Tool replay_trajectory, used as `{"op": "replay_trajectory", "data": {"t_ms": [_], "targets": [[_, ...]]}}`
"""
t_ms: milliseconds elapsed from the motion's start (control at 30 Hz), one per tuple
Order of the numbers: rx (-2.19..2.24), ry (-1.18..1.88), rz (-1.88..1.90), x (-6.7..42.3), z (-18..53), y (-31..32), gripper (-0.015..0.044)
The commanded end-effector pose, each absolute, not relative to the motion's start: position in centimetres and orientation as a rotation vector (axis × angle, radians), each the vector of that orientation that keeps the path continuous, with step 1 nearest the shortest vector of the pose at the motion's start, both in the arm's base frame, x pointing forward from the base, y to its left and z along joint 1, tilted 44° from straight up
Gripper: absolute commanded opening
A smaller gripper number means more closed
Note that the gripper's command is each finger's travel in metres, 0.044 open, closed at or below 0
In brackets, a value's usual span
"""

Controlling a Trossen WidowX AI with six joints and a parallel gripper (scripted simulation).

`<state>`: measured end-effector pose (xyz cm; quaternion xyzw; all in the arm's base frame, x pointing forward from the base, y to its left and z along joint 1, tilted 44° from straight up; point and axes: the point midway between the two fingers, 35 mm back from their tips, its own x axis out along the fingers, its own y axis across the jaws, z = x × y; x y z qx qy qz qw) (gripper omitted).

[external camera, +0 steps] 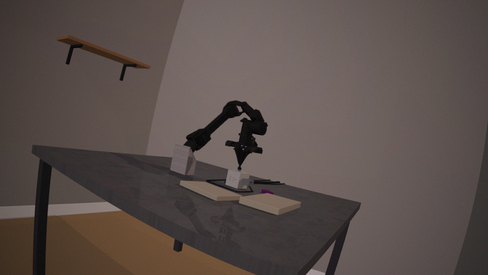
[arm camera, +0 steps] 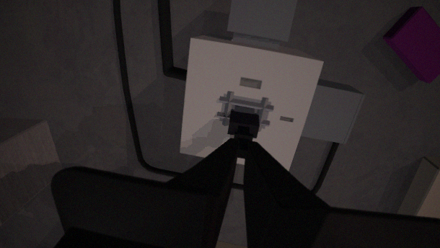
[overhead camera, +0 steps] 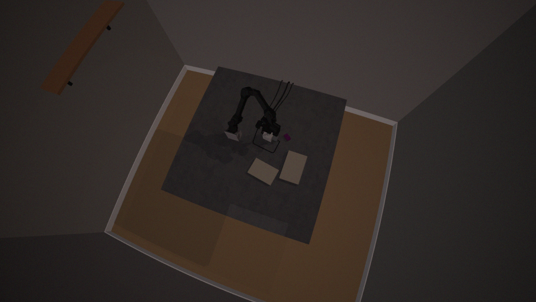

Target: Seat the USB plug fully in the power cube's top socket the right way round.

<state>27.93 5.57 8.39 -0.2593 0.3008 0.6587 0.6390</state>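
The white power cube [arm camera: 216, 76] [external camera: 233, 178] [overhead camera: 267, 137] stands on the dark table inside a loop of black cable [arm camera: 124, 94]. A small black USB plug [arm camera: 244, 122] [external camera: 239, 167] sticks up from the socket on the cube's top face. My gripper [arm camera: 242, 148] [external camera: 239, 165] hangs straight above the cube, its two dark fingers closed together on the plug. The plug's lower part and the socket slot are partly hidden by the fingers.
A purple block [arm camera: 415, 43] [external camera: 266, 192] [overhead camera: 287, 137] lies right of the cube. Two flat beige boards [overhead camera: 263, 170] [overhead camera: 293, 167] [external camera: 209, 189] [external camera: 269, 204] lie in front. A pale box [external camera: 181, 159] [overhead camera: 232, 135] stands at the arm's base. Grey adapters [arm camera: 333, 115] [arm camera: 261, 18] stick out of the cube's sides.
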Motion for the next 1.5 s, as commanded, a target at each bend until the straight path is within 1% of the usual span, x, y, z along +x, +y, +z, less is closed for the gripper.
{"op": "replay_trajectory", "data": {"t_ms": [0,1200,1467], "targets": [[-0.598,0.683,1.500,28.1,8.7,5.3,0.0000],[-0.597,0.685,1.501,28.1,10.2,3.8,0.0000],[-0.489,0.781,1.443,28.1,10.1,3.9,0.0000]]}}
